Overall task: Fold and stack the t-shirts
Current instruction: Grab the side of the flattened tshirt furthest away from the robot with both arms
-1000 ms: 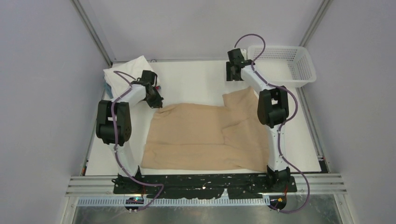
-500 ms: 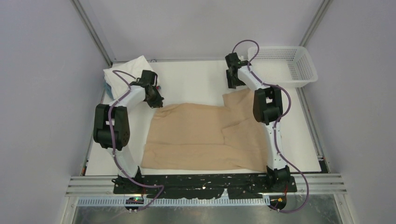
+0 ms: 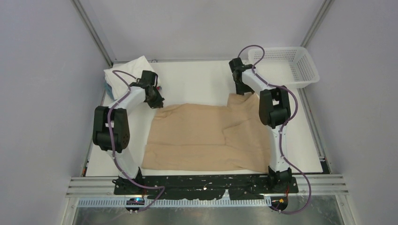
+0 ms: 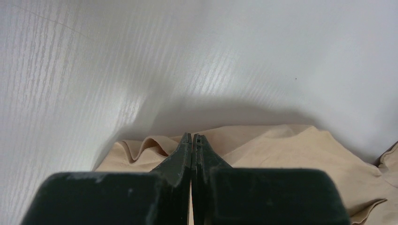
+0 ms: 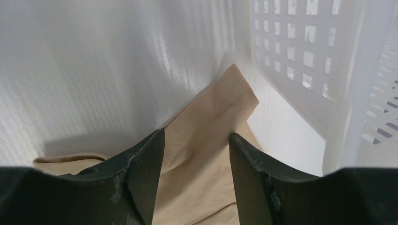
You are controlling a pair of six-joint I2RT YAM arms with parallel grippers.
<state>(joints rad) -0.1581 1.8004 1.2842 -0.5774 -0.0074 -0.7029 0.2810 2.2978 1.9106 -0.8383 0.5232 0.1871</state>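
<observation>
A tan t-shirt (image 3: pixel 206 136) lies spread flat in the middle of the table. My left gripper (image 3: pixel 157 101) is at its far left corner. In the left wrist view the jaws (image 4: pixel 192 137) are shut, with a sliver of tan cloth (image 4: pixel 281 150) between them and a ripple in the hem beside them. My right gripper (image 3: pixel 242 89) is open over the far right sleeve. In the right wrist view its fingers (image 5: pixel 196 136) straddle the stitched sleeve hem (image 5: pixel 220 105). A stack of folded shirts (image 3: pixel 126 71), white on top, sits at the back left.
A white plastic mesh basket (image 3: pixel 287 63) stands at the back right, close to my right gripper; its wall (image 5: pixel 300 56) fills the right of the right wrist view. The side walls of the cell run close to both table edges.
My right gripper has moved down and toward the near side, from the bare table behind the shirt onto the sleeve. My left gripper has stayed at the shirt's corner.
</observation>
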